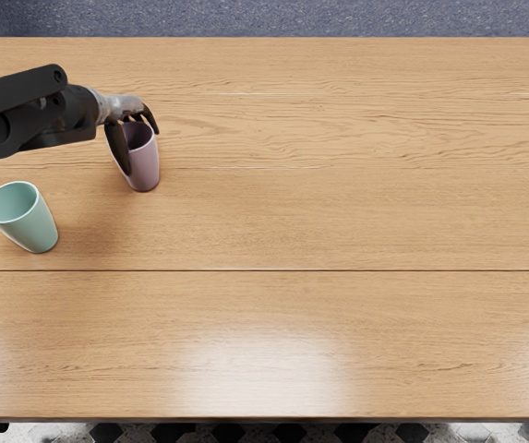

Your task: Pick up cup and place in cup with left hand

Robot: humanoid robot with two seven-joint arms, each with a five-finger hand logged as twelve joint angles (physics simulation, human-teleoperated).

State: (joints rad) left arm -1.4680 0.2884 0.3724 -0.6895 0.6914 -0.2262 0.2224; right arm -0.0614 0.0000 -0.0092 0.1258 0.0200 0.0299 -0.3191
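- Left hand (124, 109): arm enters from the left, over the far left part of the tabletop (338, 221). Hand at the mauve, smooth, tapered cup (145, 164), partly covering its rim.
- State of hand: cannot tell whether it is clamped on the mauve cup or apart from it.
- Mauve cup: upright, mouth up; contact of its base with the wood not certain from here.
- Pale mint-green, round, tapered cup (35, 225): upright on the tabletop, nearer and further left, apart from the mauve one.
- Tabletop: light brown wood, visible grain, glossy glare along near side.
- Beyond far edge: speckled blue-grey surface (264, 20).
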